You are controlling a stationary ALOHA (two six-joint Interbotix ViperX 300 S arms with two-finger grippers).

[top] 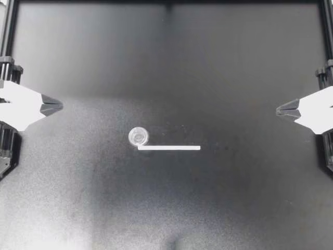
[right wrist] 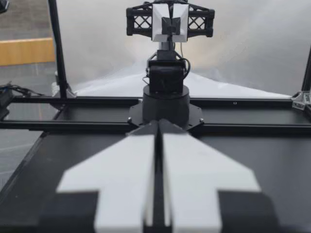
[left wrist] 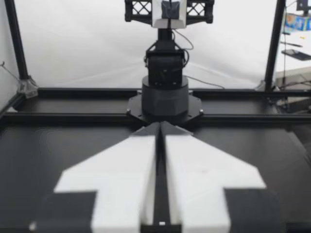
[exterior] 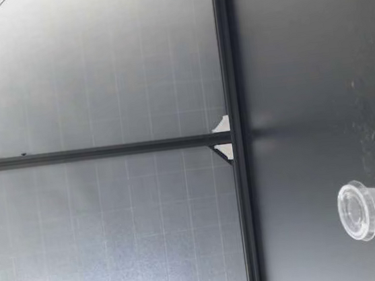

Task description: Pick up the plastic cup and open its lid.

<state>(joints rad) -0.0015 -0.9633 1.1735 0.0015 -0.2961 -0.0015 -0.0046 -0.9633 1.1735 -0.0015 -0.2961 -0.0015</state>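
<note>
Ahead of left gripper (top: 56,106), toward table middle: plastic cup (top: 138,137), upright, lid (exterior: 353,211) on, just beside end of white strip (top: 169,148). Right gripper (top: 281,110) farther off; left arm nearer. Both grippers pinched closed, empty.

Left arm (top: 15,107), right arm (top: 317,112), jaws closed

My left gripper (top: 60,106) and my right gripper (top: 278,110) are white with dark grey tips. The plastic cup (top: 138,137) is clear, the strip (top: 169,148) white, the table (top: 218,73) matt black. The far backdrop (exterior: 115,223) is pale grey, faintly gridded.
</note>
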